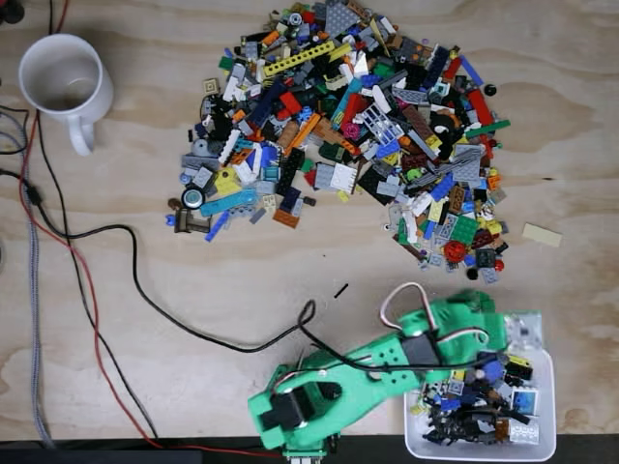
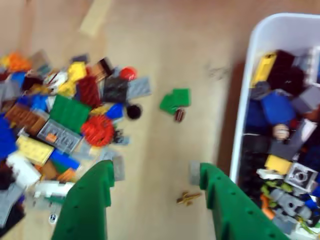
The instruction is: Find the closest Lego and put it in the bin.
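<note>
My green gripper is open, and mostly bare wood shows between its fingers. In the fixed view the gripper hovers between the Lego pile and the top edge of the white bin. In the wrist view the bin sits to the right, holding several mixed bricks. The edge of the pile spreads on the left. Two small green pieces lie with a small brown one ahead of the fingers. A tiny gold piece rests by the right finger.
A white mug stands at the top left of the fixed view. Black and red cables trail over the left half of the wooden table to the arm's base. A tan plate lies apart at the right.
</note>
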`<state>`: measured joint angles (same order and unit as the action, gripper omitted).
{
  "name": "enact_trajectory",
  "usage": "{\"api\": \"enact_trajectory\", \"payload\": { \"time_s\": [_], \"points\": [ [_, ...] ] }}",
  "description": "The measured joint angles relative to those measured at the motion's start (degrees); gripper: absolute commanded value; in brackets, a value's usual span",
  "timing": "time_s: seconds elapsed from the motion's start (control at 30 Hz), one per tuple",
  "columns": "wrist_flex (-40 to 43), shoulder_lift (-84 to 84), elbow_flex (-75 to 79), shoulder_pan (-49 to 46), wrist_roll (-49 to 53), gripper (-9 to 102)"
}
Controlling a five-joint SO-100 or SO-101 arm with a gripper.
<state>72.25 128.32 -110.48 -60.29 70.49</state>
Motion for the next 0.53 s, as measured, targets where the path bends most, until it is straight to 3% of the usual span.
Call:
{"api": "enact_trajectory", "payload": {
  "time_s": [0.23,0.53],
  "points": [
    [-4.7,6.8,-13.3,21.1,0.7,20],
    [-10.2,6.8,-20.6,37.0,-1.3,20]
  ]
}}
